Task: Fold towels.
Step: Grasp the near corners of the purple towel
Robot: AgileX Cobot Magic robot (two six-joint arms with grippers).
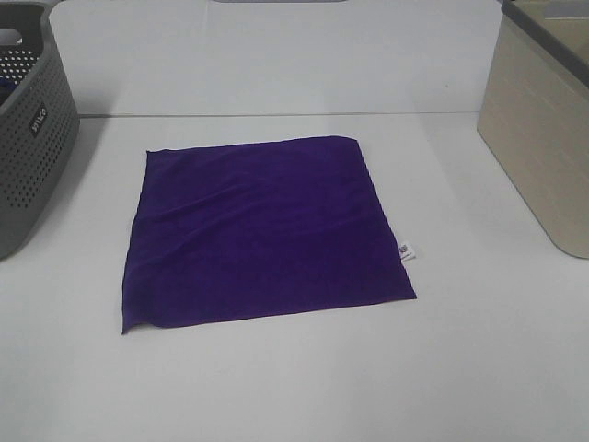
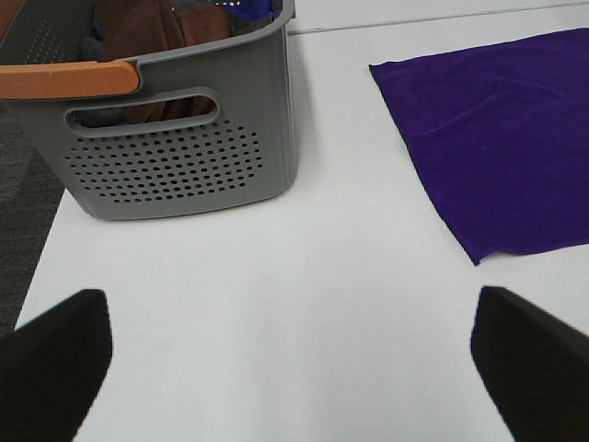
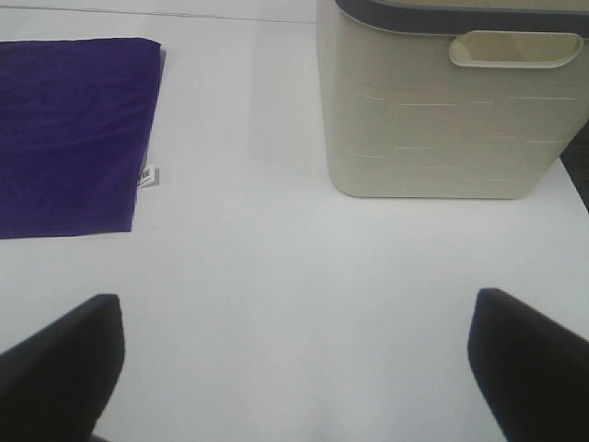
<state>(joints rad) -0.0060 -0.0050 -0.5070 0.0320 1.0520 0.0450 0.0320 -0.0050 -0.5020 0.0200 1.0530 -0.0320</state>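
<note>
A deep purple square towel lies flat and unfolded in the middle of the white table, with a small white tag on its right edge. It also shows in the left wrist view and in the right wrist view, where the tag is visible. Neither arm shows in the exterior view. My left gripper is open and empty over bare table, short of the towel's corner. My right gripper is open and empty over bare table between the towel and the beige basket.
A grey perforated basket with an orange handle stands at the left and holds brown and blue cloths. A beige basket with a dark rim stands at the right. The white table has bare surface around the towel.
</note>
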